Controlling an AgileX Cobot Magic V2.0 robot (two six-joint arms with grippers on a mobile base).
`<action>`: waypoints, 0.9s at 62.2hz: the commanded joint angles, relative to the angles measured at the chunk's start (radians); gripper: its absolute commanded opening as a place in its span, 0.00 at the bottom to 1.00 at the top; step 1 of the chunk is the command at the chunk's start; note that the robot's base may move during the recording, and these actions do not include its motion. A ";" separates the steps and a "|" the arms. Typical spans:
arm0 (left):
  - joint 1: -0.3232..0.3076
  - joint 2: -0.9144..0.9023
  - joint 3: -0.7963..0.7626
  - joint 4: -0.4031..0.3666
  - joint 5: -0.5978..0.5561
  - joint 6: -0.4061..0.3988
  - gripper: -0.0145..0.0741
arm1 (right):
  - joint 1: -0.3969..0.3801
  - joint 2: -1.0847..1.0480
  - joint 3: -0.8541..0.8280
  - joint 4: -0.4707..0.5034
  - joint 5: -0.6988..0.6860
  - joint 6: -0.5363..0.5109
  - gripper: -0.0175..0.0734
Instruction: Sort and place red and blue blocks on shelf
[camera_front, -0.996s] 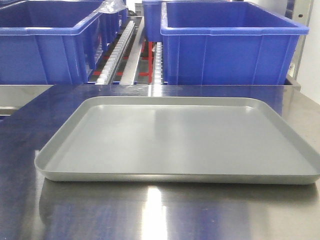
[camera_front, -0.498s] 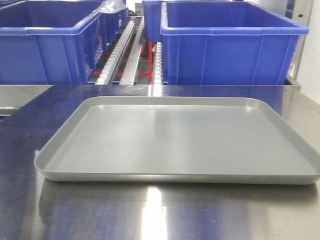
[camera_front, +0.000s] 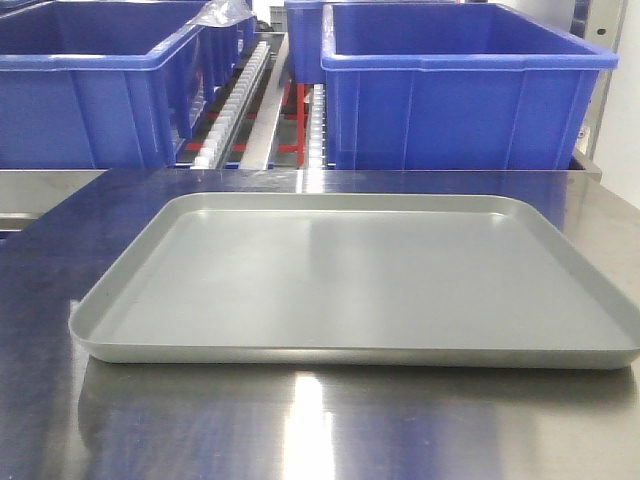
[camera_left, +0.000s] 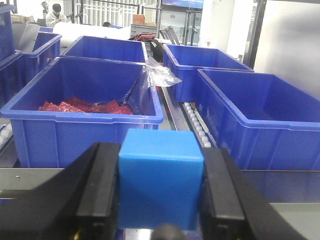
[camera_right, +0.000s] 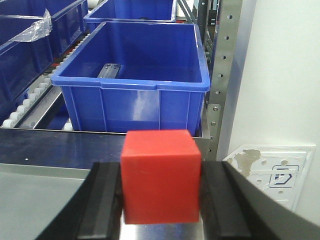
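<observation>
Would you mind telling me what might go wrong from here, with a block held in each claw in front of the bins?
1. The bin with red contents faces the left claw; releasing the blue block there would likely mis-sort it.
2. A steel upright stands beside the rightmost bin, ahead of the right claw; a wide swing with the red block could clip it.
3. Loose plastic film drapes over a bin rim and might snag.

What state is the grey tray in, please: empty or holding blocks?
Empty. The front view shows the grey tray bare; the blue block is clamped between the left fingers, the red block between the right fingers.
</observation>
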 joint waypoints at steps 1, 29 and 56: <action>-0.001 0.009 -0.029 -0.007 -0.093 -0.002 0.48 | -0.008 0.009 -0.028 0.002 -0.097 -0.010 0.58; -0.001 0.009 -0.029 -0.007 -0.093 -0.002 0.48 | -0.008 0.009 -0.028 0.002 -0.097 -0.010 0.58; -0.001 0.009 -0.029 -0.007 -0.093 -0.002 0.48 | -0.008 0.009 -0.028 0.002 -0.097 -0.010 0.58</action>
